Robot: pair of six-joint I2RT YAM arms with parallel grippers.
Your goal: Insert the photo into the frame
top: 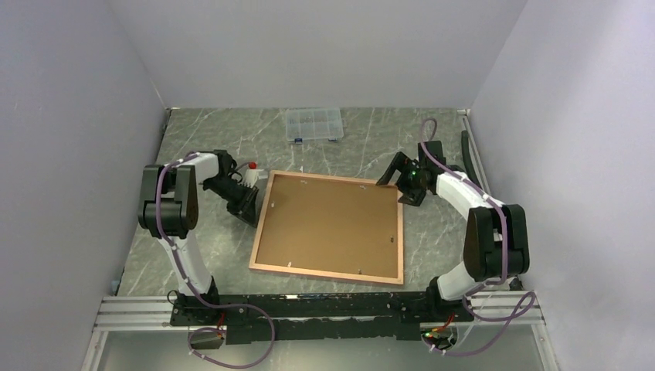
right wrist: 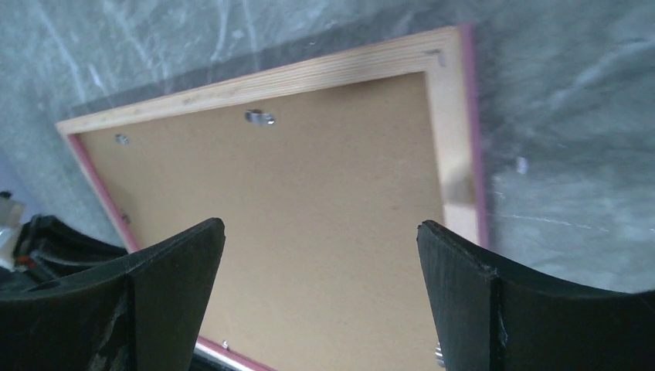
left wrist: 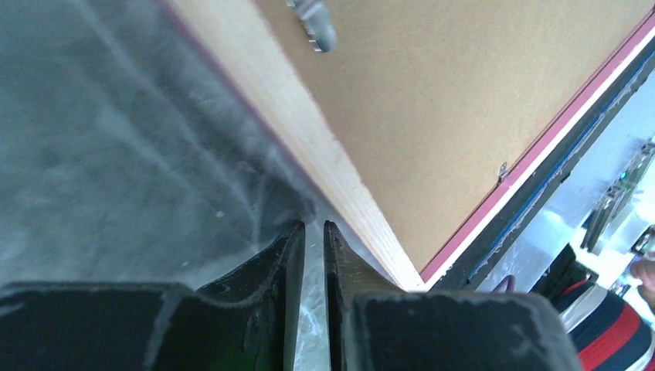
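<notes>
Frame position: the frame [top: 324, 274] lies flat on the table [top: 208, 255] between my two arms, back side up, turned slightly out of square with the table edge.
Frame finish: wood-brown rails face up, and a pink edge shows along the outer sides.
Backing board: a plain brown backing board [top: 332, 224] sits inside the rails and fills the opening.
Retaining tabs: small metal tabs [right wrist: 259, 117] show along the inner edge of the rails. I cannot tell whether they are turned in or out.
Left gripper, position: my left gripper [top: 251, 207] is low at the frame's left rail, about midway along it.
Left gripper, fingers: my left fingers [left wrist: 286, 255] are drawn almost together with only a thin slit between them. I see nothing pinched in the slit. The frame's wooden rail runs just beside the right-hand finger, and I cannot tell whether they touch.
Right gripper, position: my right gripper [top: 392, 189] is at the frame's far right corner, facing down onto the board.
Right gripper, fingers: my right fingers [right wrist: 170, 263] are spread wide and grip nothing. The board shows between them.
Other item: a small clear compartment box [top: 313, 124] sits at the far side of the table, well apart from the frame.
</notes>
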